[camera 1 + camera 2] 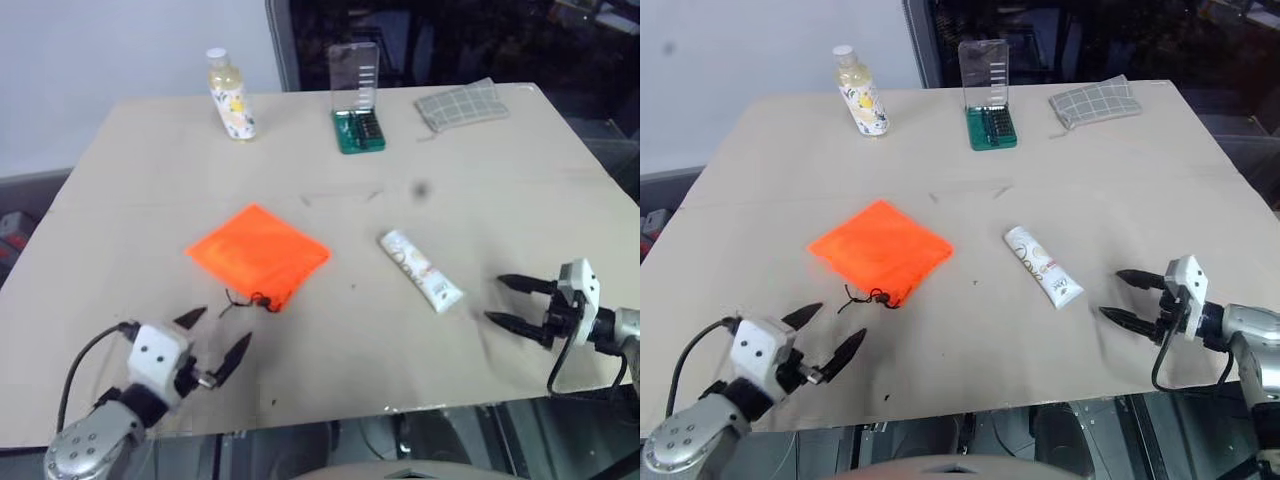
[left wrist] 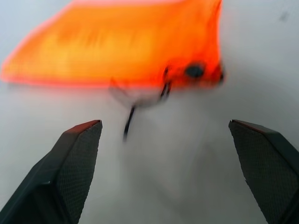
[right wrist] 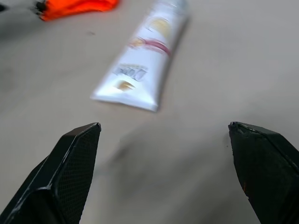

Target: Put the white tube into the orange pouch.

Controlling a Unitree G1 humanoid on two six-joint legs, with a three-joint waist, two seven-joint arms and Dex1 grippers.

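Orange pouch (image 1: 258, 252) flat on the beige table (image 1: 150, 190), lying like a diamond, cord end with dark drawstring (image 1: 245, 298) turned to the table's near edge. White tube (image 1: 420, 270) lying flat just to the right of the pouch, apart from it, not touching; print on it too faint to read from the head views, blurred in the right wrist view, far end cut off there. Left gripper (image 1: 215, 345) near the pouch's cord end, a little nearer to the edge, fingers wide apart, nothing between them. Right gripper (image 1: 518, 302) to the right of the tube, farther from the pouch, fingers also spread wide and empty, pointing toward the tube. Behind the pouch, by the far edge: yellowish bottle (image 1: 230, 96), green case (image 1: 358, 118) with clear lid standing up, contents hard to make out, and checked grey cloth (image 1: 460, 103).
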